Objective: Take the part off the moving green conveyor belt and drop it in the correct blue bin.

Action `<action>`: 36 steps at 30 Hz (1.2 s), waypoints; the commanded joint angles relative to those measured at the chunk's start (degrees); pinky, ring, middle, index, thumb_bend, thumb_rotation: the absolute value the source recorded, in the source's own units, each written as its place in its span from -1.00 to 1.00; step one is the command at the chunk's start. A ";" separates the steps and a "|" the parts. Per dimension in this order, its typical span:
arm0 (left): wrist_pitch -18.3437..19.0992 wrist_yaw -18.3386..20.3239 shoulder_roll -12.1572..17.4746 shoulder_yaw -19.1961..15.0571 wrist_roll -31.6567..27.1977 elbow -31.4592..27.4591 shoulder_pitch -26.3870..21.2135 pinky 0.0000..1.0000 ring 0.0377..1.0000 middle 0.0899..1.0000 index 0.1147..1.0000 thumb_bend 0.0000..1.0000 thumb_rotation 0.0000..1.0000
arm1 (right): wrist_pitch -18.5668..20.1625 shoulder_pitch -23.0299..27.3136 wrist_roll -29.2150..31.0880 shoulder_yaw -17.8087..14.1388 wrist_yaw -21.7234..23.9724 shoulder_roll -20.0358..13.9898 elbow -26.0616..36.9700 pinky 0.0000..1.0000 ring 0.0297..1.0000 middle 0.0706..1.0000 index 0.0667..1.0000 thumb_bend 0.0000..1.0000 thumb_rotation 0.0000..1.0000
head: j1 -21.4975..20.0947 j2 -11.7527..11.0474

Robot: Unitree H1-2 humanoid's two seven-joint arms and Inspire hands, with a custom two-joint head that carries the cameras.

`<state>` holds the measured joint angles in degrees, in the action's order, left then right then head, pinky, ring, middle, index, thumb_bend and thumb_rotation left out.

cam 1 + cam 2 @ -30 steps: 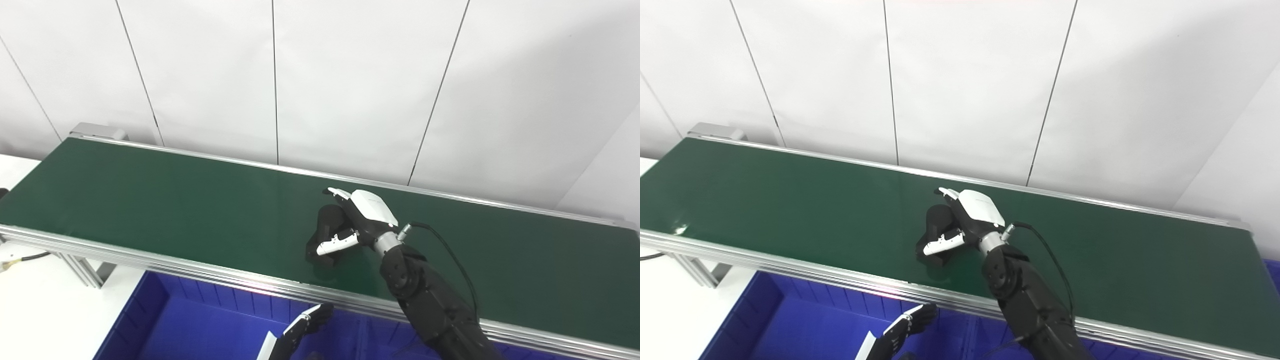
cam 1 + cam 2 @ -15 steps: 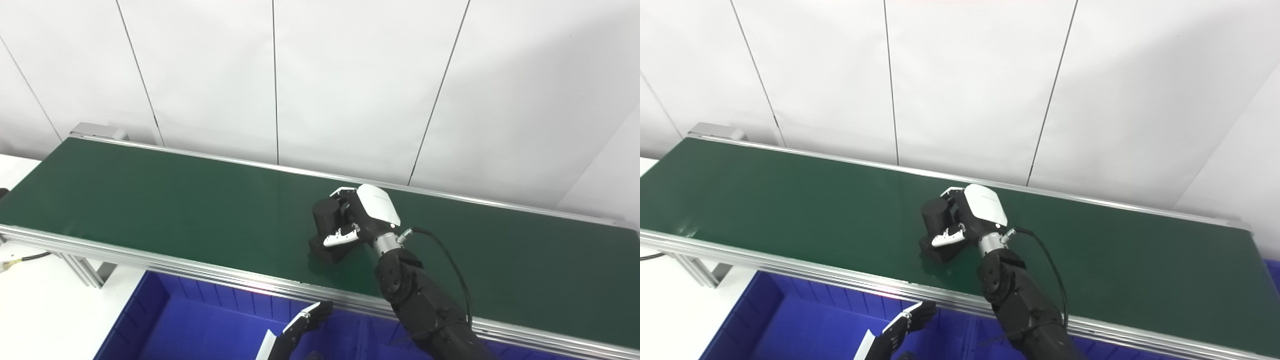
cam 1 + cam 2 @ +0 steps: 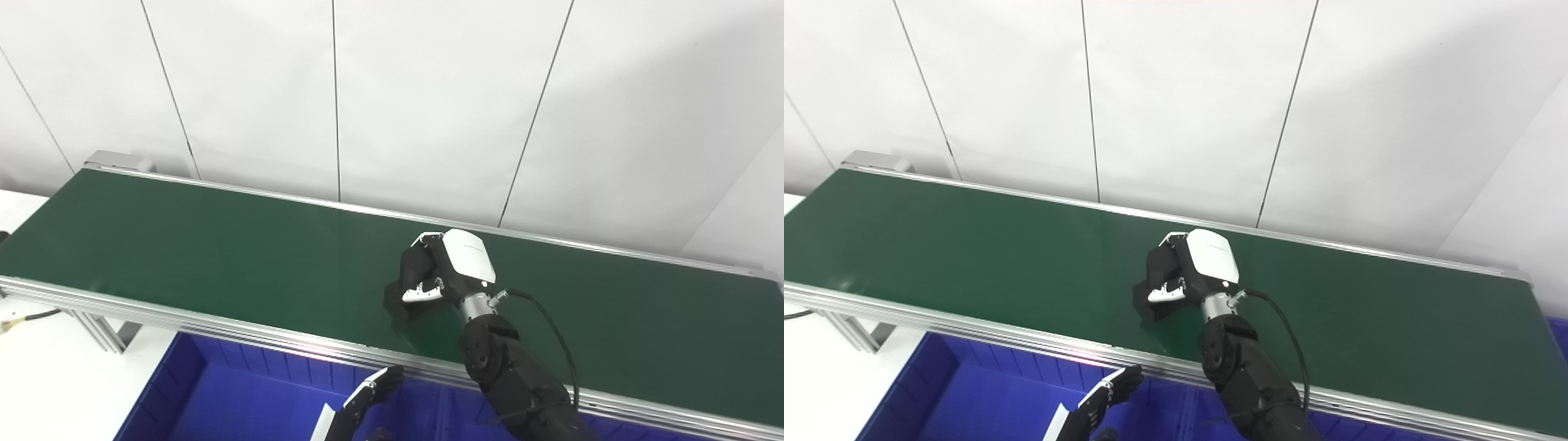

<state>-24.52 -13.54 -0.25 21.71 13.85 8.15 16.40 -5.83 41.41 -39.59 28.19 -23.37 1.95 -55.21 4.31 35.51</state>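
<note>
We are at the pick itself. Our right hand [image 3: 442, 275], white-backed with black fingers, is wrapped around the black, blocky plastic part [image 3: 409, 289] on the long green conveyor belt [image 3: 184, 245], fingers curled over the part's top and the white-tipped thumb pressed against its near face. The part sits at about the middle of the belt. Its lower corner looks very close to the belt surface; we cannot tell whether it is touching or just clear. We judge the grasp made and the lift barely begun.

Our left hand [image 3: 1108, 392] waits below the belt's near rail, over the deep blue plastic bin [image 3: 202, 398], fingers loosely extended and holding nothing.

Next we need a clean rise straight off the belt, so that the running surface cannot drag the part's lower corner, then a carry back over the belt's near rail to a bin. Which bin is correct we cannot judge from here.
</note>
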 commanded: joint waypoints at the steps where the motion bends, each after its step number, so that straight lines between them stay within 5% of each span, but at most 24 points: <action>1: -2.35 -0.05 -0.60 -0.04 -0.59 -0.88 -0.72 0.69 0.68 0.65 0.64 0.39 1.00 | -3.58 1.33 0.81 -0.56 -1.56 0.12 3.04 -0.21 -0.09 -0.16 -0.03 0.04 -1.00 | 0.02 -0.07; 12: -2.20 2.41 -1.60 -2.45 -0.43 -1.47 -0.65 0.70 0.68 0.65 0.64 0.45 1.00 | -1.12 -7.98 1.05 -3.62 2.87 -5.47 28.44 -0.48 -0.40 -0.13 -0.09 0.05 -1.00 | -1.70 0.83; 21: -1.07 4.19 -1.72 -3.85 -0.10 -2.43 -1.14 0.69 0.69 0.65 0.65 0.45 1.00 | 4.88 -18.88 2.47 -8.69 12.63 -9.58 49.98 -0.40 -0.28 -0.22 -0.01 0.03 -1.00 | -3.02 3.14; 27: 0.75 5.31 -1.79 -4.46 0.06 -4.57 -1.12 0.74 0.71 0.65 0.65 0.51 1.00 | 6.20 -26.05 3.81 -11.57 18.62 -12.20 59.50 -0.50 -0.40 -0.23 0.00 0.03 -1.00 | -3.49 6.14; 36: 4.45 7.19 -2.02 -5.18 -1.13 -8.62 -0.71 0.68 0.68 0.63 0.67 0.52 1.00 | 5.88 -36.68 4.60 -12.36 28.25 -19.07 67.49 -0.41 -0.30 -0.23 0.01 0.03 -1.00 | -3.73 10.19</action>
<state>-19.68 -7.11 -1.26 16.66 12.98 1.79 15.96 -0.12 4.53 -35.07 16.37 4.25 -16.45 9.26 0.53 45.44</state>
